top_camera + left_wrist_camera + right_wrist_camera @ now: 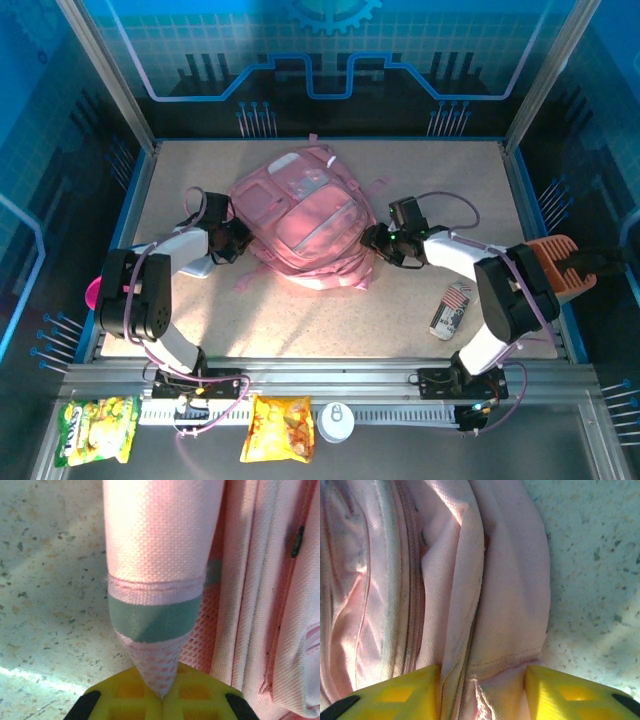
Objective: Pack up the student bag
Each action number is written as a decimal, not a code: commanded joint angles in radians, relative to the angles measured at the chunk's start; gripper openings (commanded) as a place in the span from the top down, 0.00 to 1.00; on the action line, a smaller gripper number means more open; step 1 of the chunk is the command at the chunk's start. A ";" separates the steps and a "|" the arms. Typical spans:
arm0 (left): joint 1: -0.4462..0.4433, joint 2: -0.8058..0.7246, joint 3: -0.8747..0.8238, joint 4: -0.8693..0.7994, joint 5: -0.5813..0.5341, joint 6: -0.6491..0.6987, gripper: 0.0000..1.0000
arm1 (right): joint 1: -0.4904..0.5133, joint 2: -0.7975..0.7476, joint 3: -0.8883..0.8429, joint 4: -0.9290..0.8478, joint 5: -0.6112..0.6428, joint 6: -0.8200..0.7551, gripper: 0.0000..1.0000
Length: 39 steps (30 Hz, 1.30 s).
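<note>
- Student bag (305, 220): you're securing it for opening, left end effector (162, 700) clamping its mesh side pocket.
- Right end effector (482, 680) is straddling a fold, grip unclear; confirm before lifting.

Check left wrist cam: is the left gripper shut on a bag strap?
No: the left gripper pinches the mesh of the bag's side pocket between closed fingertips.

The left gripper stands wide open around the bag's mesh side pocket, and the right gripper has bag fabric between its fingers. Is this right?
No: the left gripper is shut on the bag's mesh side pocket, as the left wrist view shows. The rest holds.
</note>
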 commanded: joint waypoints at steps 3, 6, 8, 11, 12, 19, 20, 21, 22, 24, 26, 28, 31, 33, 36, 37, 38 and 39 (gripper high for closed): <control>-0.074 -0.012 0.024 0.018 0.063 -0.018 1.00 | -0.046 0.083 0.127 -0.151 0.105 -0.134 0.54; -0.127 -0.006 0.028 0.039 0.063 -0.057 1.00 | -0.091 0.136 0.179 -0.164 0.120 -0.194 0.53; -0.167 0.005 0.043 0.056 0.065 -0.084 1.00 | -0.129 0.172 0.231 -0.184 0.154 -0.244 0.53; -0.224 0.016 0.061 0.064 0.020 -0.128 1.00 | -0.168 0.177 0.280 -0.187 0.210 -0.323 0.52; -0.240 0.020 0.064 0.075 0.004 -0.149 1.00 | -0.181 0.160 0.289 -0.196 0.228 -0.336 0.51; -0.302 0.027 0.072 0.177 -0.039 -0.256 1.00 | -0.176 -0.088 0.259 -0.297 0.244 -0.364 0.39; -0.308 0.027 0.079 0.180 -0.037 -0.257 1.00 | -0.162 -0.130 0.240 -0.311 0.251 -0.357 0.38; -0.312 0.025 0.087 0.181 -0.033 -0.259 1.00 | -0.140 -0.169 0.219 -0.323 0.261 -0.347 0.38; -0.316 0.024 0.093 0.183 -0.028 -0.259 1.00 | -0.115 -0.205 0.201 -0.331 0.271 -0.338 0.38; -0.321 0.024 0.109 0.184 -0.014 -0.256 1.00 | -0.041 -0.270 0.156 -0.340 0.295 -0.309 0.38; -0.327 0.020 0.119 0.185 -0.005 -0.255 1.00 | 0.046 -0.309 0.121 -0.343 0.331 -0.269 0.38; -0.331 0.012 0.123 0.186 -0.001 -0.251 1.00 | 0.144 -0.324 0.090 -0.326 0.363 -0.229 0.39; -0.337 -0.015 0.111 0.195 -0.020 -0.242 1.00 | 0.283 -0.305 0.059 -0.266 0.407 -0.165 0.42; -0.336 -0.038 0.099 0.197 -0.046 -0.236 1.00 | 0.374 -0.263 0.065 -0.218 0.428 -0.159 0.43; -0.337 -0.073 0.069 0.226 -0.059 -0.232 1.00 | 0.475 -0.170 0.126 -0.203 0.455 -0.159 0.46; -0.338 -0.083 0.061 0.232 -0.056 -0.230 1.00 | 0.498 -0.138 0.146 -0.199 0.464 -0.154 0.47; -0.338 -0.093 0.054 0.233 -0.053 -0.227 1.00 | 0.517 -0.106 0.162 -0.189 0.468 -0.151 0.49; -0.338 -0.102 0.048 0.232 -0.050 -0.226 1.00 | 0.532 -0.077 0.175 -0.181 0.482 -0.144 0.50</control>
